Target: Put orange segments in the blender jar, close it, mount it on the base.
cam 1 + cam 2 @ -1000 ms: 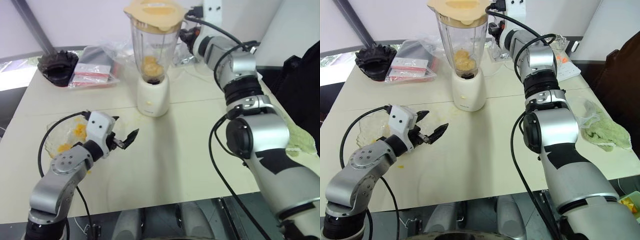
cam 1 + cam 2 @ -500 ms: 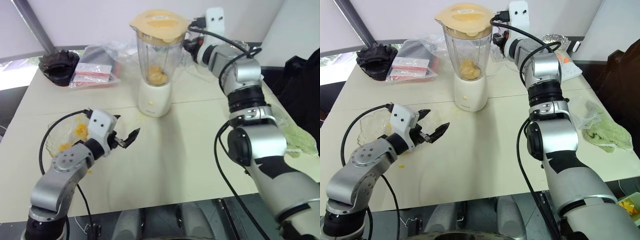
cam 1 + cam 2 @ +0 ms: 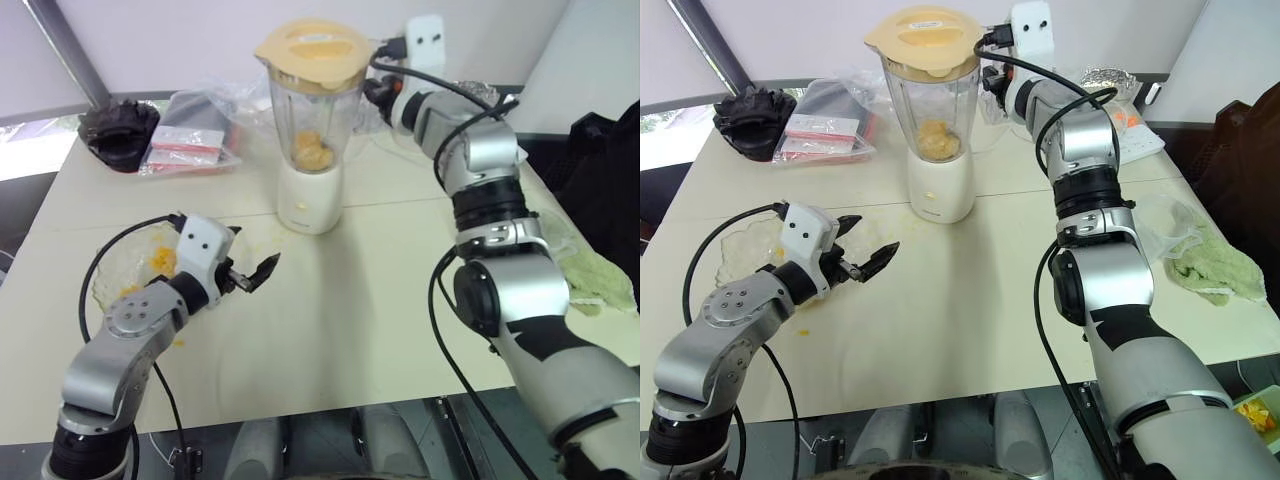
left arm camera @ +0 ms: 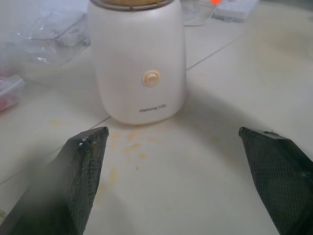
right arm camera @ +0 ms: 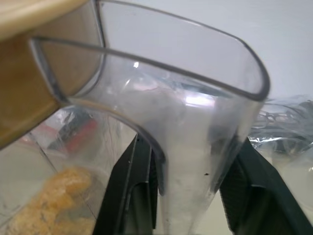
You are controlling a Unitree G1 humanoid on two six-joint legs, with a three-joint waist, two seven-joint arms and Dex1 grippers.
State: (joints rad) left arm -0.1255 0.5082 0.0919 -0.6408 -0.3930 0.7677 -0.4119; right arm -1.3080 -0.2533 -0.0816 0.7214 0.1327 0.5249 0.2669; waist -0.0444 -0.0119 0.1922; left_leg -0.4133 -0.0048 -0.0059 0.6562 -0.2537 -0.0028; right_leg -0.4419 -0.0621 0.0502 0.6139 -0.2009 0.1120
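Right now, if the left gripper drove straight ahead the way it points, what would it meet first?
Probably the squat cream-white blender base, which sits centred ahead of the open left gripper in its wrist view. Only juice-spotted table lies between; how far apart they are is unclear.

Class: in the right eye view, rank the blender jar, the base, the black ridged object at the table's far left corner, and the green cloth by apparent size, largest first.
1. Jar
2. Green cloth, though it lies nearer the camera, so this rank is unsure
3. Base
4. Black ridged object, close to the base in apparent size, so these two are hard to separate
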